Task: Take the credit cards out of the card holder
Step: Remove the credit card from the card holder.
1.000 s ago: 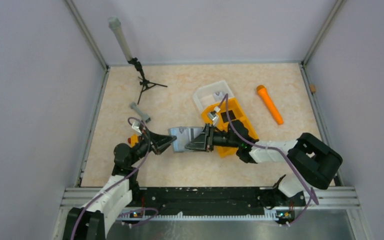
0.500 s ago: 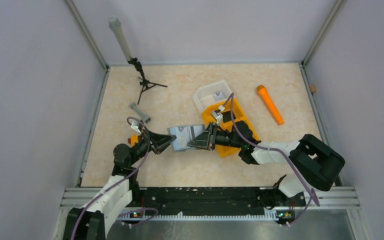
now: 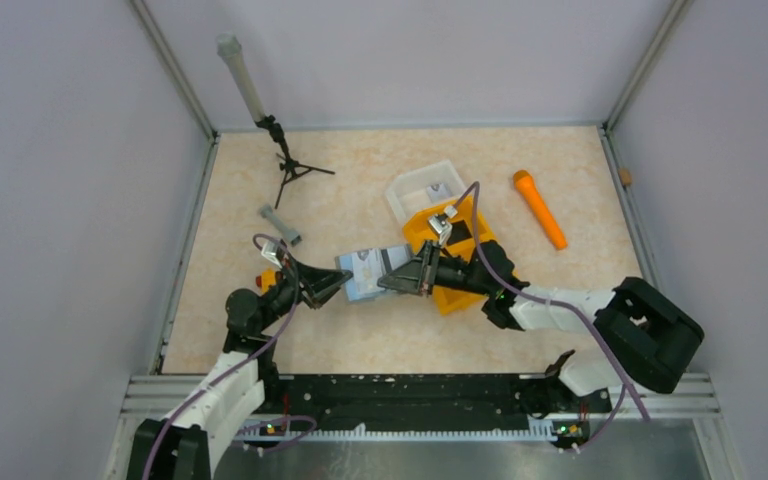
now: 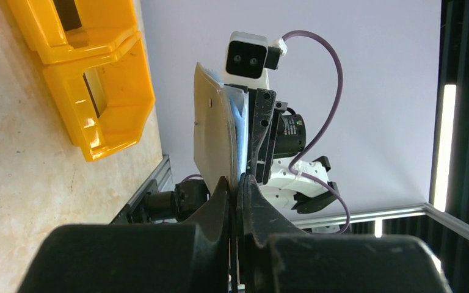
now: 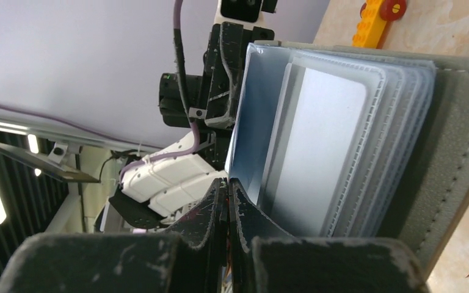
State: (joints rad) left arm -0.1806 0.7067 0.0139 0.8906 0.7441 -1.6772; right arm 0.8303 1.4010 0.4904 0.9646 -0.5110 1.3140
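Top external view has the card holder (image 3: 365, 272) up off the counter (image 3: 360, 340), in the middle of the frame, held from both sides. The left fingers (image 3: 338, 287) are closed on its left edge. In the left wrist view they pinch the tan cover tight.

The right fingers (image 3: 392, 280) come in from the right. In the right wrist view they are closed too, at the bottom middle of the frame. They seem to pinch the edge of a clear plastic sleeve, a bluish one. More clear sleeves lie stacked beside it, all tucked in the holder.

The orange bin (image 3: 480, 262) sits just right of the holder. A dark flat piece (image 3: 457, 232) lies in it. It may be a card that is already out, but I cannot tell for sure.

I think the job is only partly done. Many cards are left to take out.
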